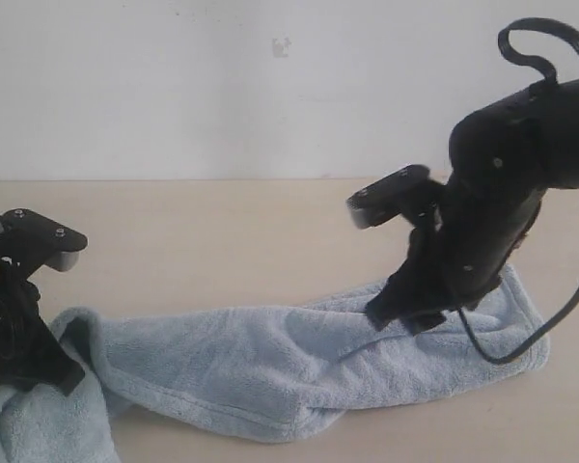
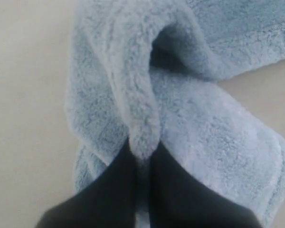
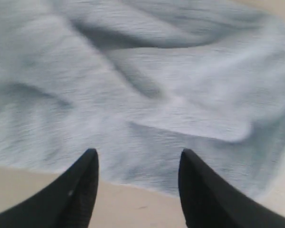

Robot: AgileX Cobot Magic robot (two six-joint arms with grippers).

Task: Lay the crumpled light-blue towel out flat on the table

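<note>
Exterior view, lower half: shows the towel (image 1: 270, 371) lying on the table (image 1: 222, 231) as a long twisted band, bunched at lower left and broader at right. At lower left, finds the left gripper (image 1: 58, 371) down on the bunched end. In the left wrist view, clamped tight on a raised ridge of pile, with the fold squeezed between the dark fingers (image 2: 114, 190). Probably held so to anchor or lift that end for drawing the cloth out. At centre right, finds the right gripper (image 1: 400, 318) low over the broader end. In the right wrist view, spread wide and holding nothing, tips at the hem beside bare table, contact unclear through the blur. Seemingly lined up to take that edge. No label, brand or writing to be read in any view.
</note>
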